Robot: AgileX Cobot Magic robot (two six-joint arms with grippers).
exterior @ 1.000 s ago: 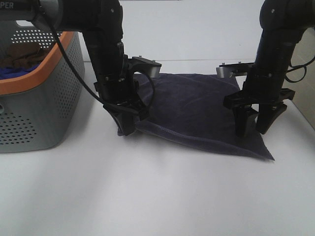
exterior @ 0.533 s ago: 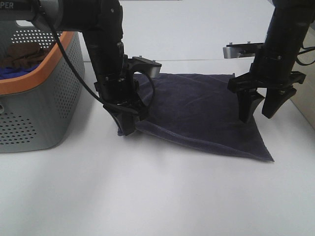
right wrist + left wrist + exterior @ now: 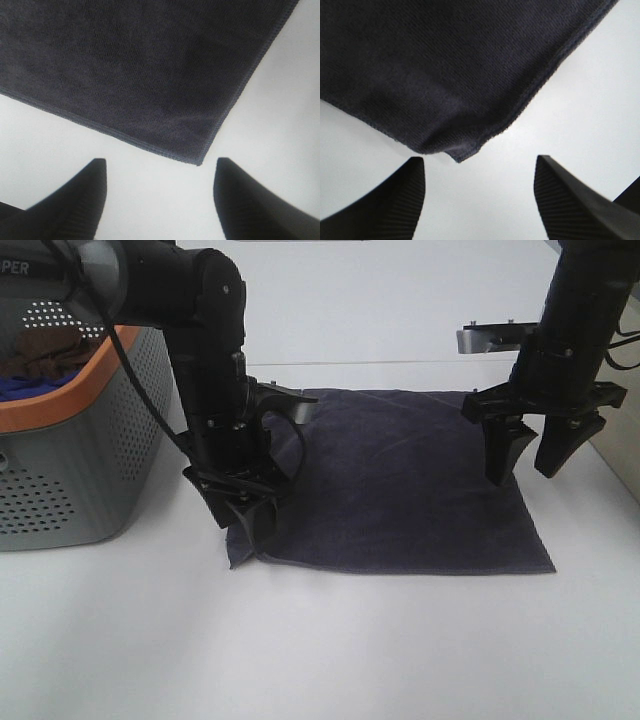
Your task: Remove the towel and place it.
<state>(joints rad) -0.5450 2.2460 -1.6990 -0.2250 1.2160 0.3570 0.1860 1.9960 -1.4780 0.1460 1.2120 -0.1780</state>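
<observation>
The dark navy-grey towel [image 3: 400, 480] lies spread flat on the white table, to the right of the basket. My left gripper [image 3: 243, 518] is open and empty, just above the towel's near-left corner. In the left wrist view that corner [image 3: 455, 150] lies on the table ahead of the open gripper [image 3: 480, 200]. My right gripper [image 3: 530, 460] is open and empty, raised over the towel's right edge. The right wrist view shows the towel's near-right corner [image 3: 190, 150] flat ahead of the open gripper [image 3: 160, 200]. No white tag shows.
A grey perforated basket with an orange rim [image 3: 90, 390] stands at the left, close to my left arm. It holds a brown cloth [image 3: 45, 352] and a bright blue cloth [image 3: 20, 387]. Bare white table [image 3: 350, 650] lies in front of the towel.
My left gripper has moved down and forward, and the towel's near-left corner now lies flat, free of it. My right gripper rose off the towel a second ago and stays raised.
</observation>
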